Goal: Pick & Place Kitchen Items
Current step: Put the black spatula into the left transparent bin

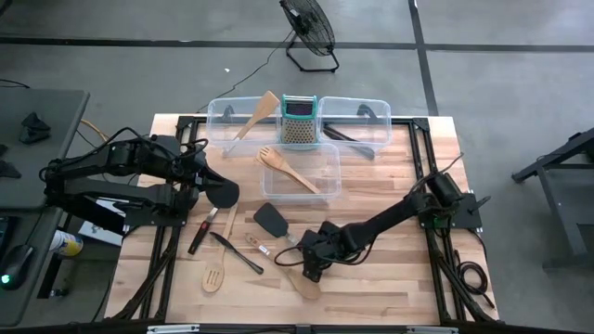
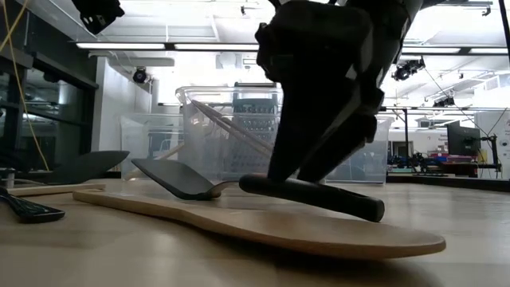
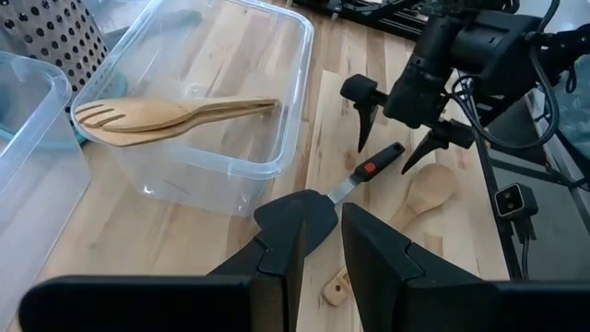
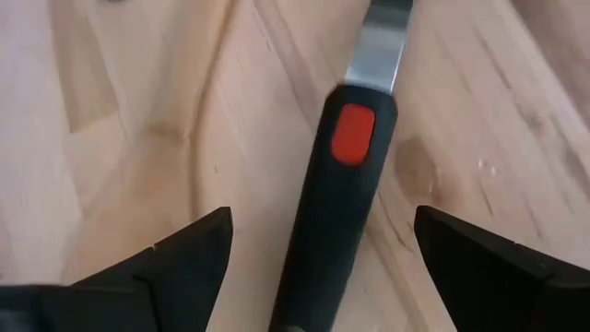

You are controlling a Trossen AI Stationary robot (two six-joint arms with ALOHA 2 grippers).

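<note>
A black turner (image 1: 272,220) lies on the table, its black handle with a red button (image 4: 336,184) pointing toward the near edge. My right gripper (image 1: 311,267) has come down over that handle, slanting from the right. It is open wide, with one finger on each side of the handle (image 3: 378,161) and clear wood showing between fingers and handle in the right wrist view. A wooden spoon (image 3: 429,189) lies flat just beside it. My left gripper (image 3: 321,249) hovers at the table's left, a narrow gap between its fingers and nothing in it.
A clear bin (image 1: 327,176) in mid-table holds a wooden fork and spoon (image 1: 290,172). Two more bins (image 1: 227,116) and a grater (image 1: 299,121) stand at the far edge. A black-headed tool (image 1: 223,193), a black utensil (image 1: 237,252) and a slotted wooden spoon (image 1: 215,275) lie near left.
</note>
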